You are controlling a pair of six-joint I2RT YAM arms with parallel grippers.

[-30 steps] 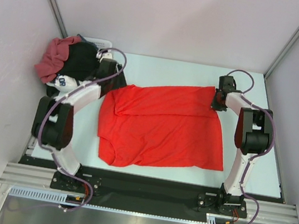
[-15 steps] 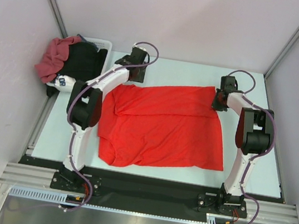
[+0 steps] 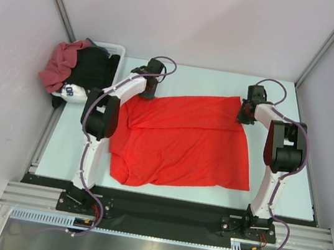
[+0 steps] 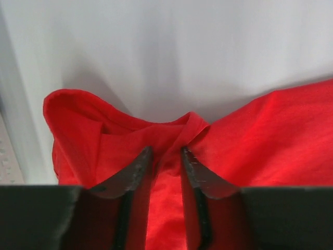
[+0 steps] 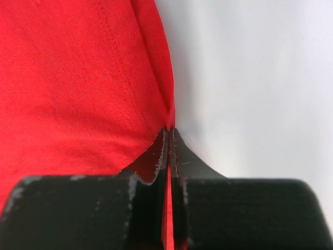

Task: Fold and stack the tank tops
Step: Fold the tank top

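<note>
A bright red cloth tank top (image 3: 183, 140) lies spread nearly flat on the pale surface (image 3: 211, 81), filling the middle of it between the two arms. Its long axis runs left to right, and its far edge slants a little farther back toward the right. The left end is rumpled, with creases fanning out from the far left corner. Which end carries the shoulder straps cannot be told from above. The left hand (image 4: 165, 151) sits at that far left corner with its dark fingers (image 4: 136, 169) apart, astride a raised fold of the red cloth, and a curved hem bulges just beyond them. The right hand (image 5: 169, 130) is at the far right corner, its fingers pressed together on the thin hem. From there the cloth spreads away to the left of that hand. Well apart, at the far left corner of the surface, a dusty maroon cloth tank top (image 3: 59, 65) is heaped with a black garment (image 3: 91, 66) and a white cloth with dark lettering (image 3: 71, 90) at a white slatted basket (image 3: 112, 48).
</note>
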